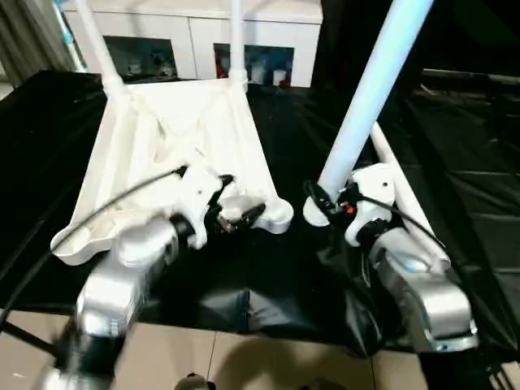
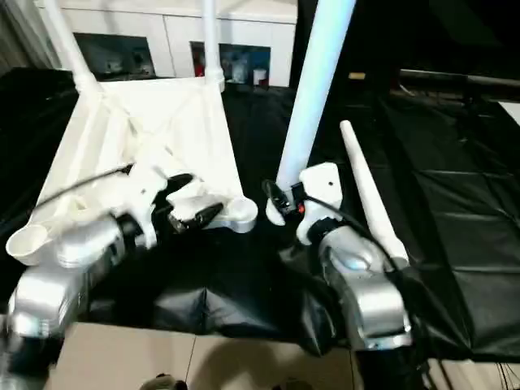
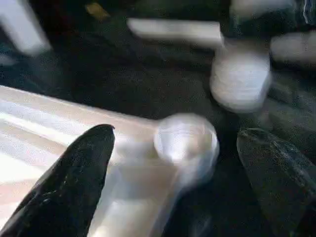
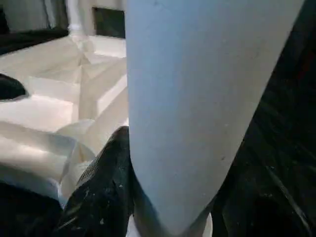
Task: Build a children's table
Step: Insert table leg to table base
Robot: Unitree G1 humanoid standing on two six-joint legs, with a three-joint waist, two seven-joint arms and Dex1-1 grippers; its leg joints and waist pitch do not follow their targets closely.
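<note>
White ribbed tabletop (image 1: 175,134), tubular leg (image 1: 370,93)

Both head views look forward and down from slightly offset spots, sharing the upturned tabletop (image 1: 175,134) and the white cabinet (image 1: 195,36) behind it. The left wrist camera sits close over a corner socket (image 3: 186,138); the right wrist camera presses against a leg (image 4: 197,108).

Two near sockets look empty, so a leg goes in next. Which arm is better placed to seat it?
Right. Its gripper already holds a leg upright just beside the near socket. The left gripper is open and empty at that socket, better suited to steadying the tabletop.
</note>
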